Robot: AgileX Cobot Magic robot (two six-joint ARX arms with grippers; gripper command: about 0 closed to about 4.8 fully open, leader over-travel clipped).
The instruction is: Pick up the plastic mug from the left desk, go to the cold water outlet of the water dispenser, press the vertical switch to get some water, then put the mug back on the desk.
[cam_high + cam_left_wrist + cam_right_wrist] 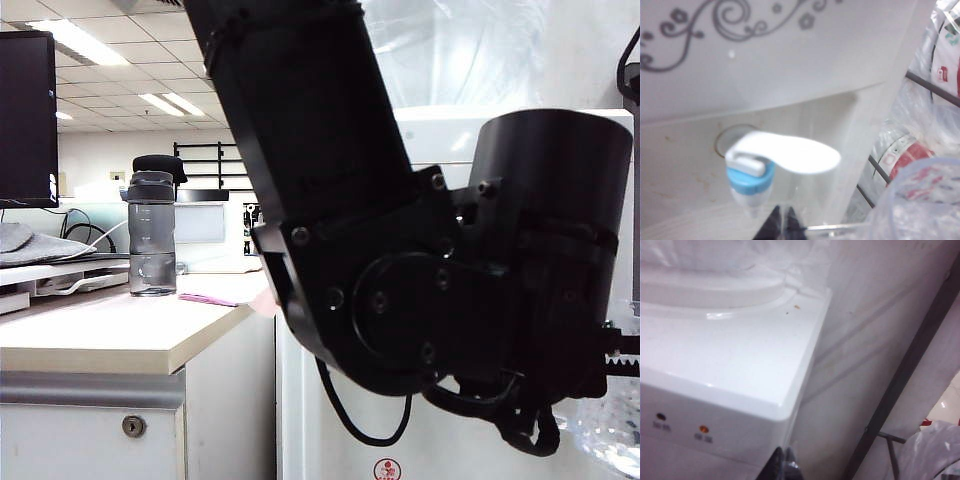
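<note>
While the left gripper hangs just below the cold water outlet, its dark fingers lie together with only a slit between them and clasp the plastic mug by its handle. They sit under the blue-collared tap and beneath the vertical switch, the white lever curving out from the recessed front of the water dispenser; that placing suits lining up for the press, I judge, though no contact with the lever shows. The plastic mug appears as a clear curved rim at the edge of the left wrist view, beside the tap rather than under its nozzle. The left gripper carries it by the handle; possibly the blurred clear shape low at the right edge of the exterior view is the same mug.

The right gripper points at the dispenser's upper corner near the indicator lights, fingers together as far as the sliver shows, and empty.

A black arm fills most of the exterior view and hides the tap area entirely. Left of it stands the left table with its keyhole lock, bearing a grey bottle but no mug.
</note>
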